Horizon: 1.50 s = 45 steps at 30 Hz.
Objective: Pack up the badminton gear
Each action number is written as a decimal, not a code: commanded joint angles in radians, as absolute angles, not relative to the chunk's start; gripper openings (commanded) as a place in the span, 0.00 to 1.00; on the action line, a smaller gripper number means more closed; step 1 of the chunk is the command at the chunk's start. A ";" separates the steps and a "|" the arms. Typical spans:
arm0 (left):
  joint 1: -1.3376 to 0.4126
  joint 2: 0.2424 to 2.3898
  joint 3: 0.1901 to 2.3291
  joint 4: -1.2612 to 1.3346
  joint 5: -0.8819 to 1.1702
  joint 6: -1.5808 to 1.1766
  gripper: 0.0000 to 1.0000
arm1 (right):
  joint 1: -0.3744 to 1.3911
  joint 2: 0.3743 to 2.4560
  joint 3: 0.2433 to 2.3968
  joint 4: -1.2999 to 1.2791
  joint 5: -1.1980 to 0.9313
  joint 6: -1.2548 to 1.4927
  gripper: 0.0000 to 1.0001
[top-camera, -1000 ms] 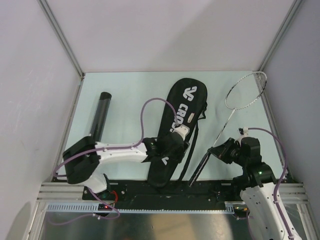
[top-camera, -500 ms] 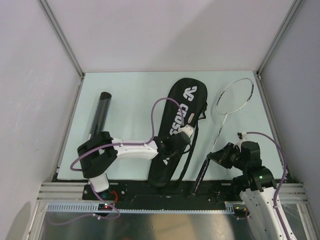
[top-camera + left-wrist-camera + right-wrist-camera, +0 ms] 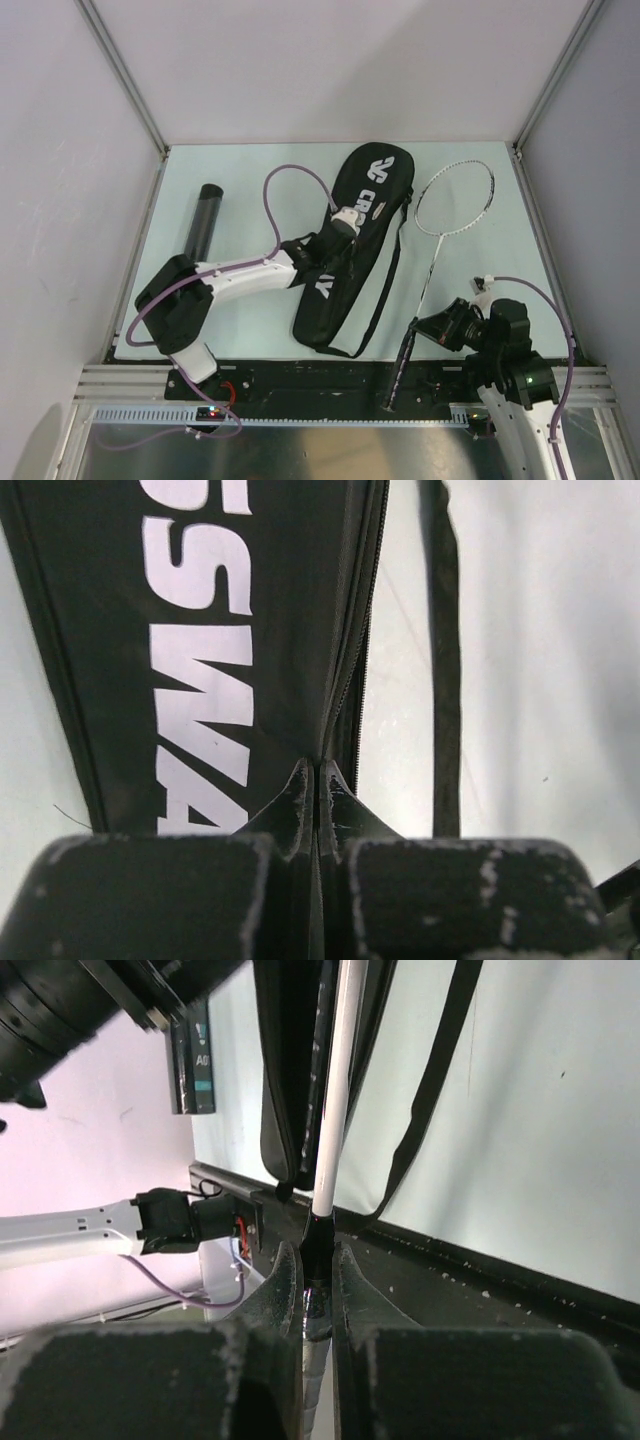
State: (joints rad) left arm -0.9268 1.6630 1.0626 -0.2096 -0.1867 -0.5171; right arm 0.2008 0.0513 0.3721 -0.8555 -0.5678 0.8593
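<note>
**Both grippers clamped on gear**

The left gripper point(image 3: 317, 780) is pinched together on the zipper edge of the bag point(image 3: 375, 185) at the centre of the table point(image 3: 250, 190). The right gripper point(image 3: 317, 1260) clamps the handle of the racket point(image 3: 431, 268) at 5 o'clock. The tube point(image 3: 200, 225) lies at 9 o'clock.

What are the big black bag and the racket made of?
The racket bag looks like woven fabric, probably nylon. It is matte black and creased, with a zipper seam and printed white letters. The racket has a thin, smooth, glossy white shaft and a pale frame. That suggests metal or a carbon composite, but the pictures cannot settle which.
</note>
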 commanded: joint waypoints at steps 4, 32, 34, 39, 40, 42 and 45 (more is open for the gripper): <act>-0.879 1.592 1.161 -0.175 -0.108 -0.590 0.00 | 0.202 0.005 0.378 -0.868 -0.684 0.911 0.00; -0.879 1.573 1.159 -0.083 0.023 -0.662 0.00 | 0.225 0.023 0.221 -0.438 -1.043 1.242 0.00; -0.879 1.568 1.146 -0.071 0.041 -0.667 0.00 | 0.236 0.033 0.203 -0.390 -1.043 1.263 0.00; -0.881 1.539 1.092 -0.045 0.070 -0.669 0.00 | 0.281 0.095 0.164 -0.237 -1.032 1.307 0.00; -0.881 1.535 1.081 -0.039 0.074 -0.670 0.00 | 0.292 0.118 0.157 -0.214 -1.026 1.309 0.00; -0.881 1.524 1.056 -0.026 0.086 -0.671 0.00 | 0.323 0.162 0.142 -0.133 -1.013 1.325 0.00; -0.881 1.502 1.019 -0.009 0.108 -0.678 0.00 | 0.385 0.232 0.122 -0.031 -0.974 1.339 0.00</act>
State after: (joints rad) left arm -0.8791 1.5780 1.0466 -0.0898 0.0471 -0.6559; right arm 0.3222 0.1684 0.1326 -0.2810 -0.9924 1.3167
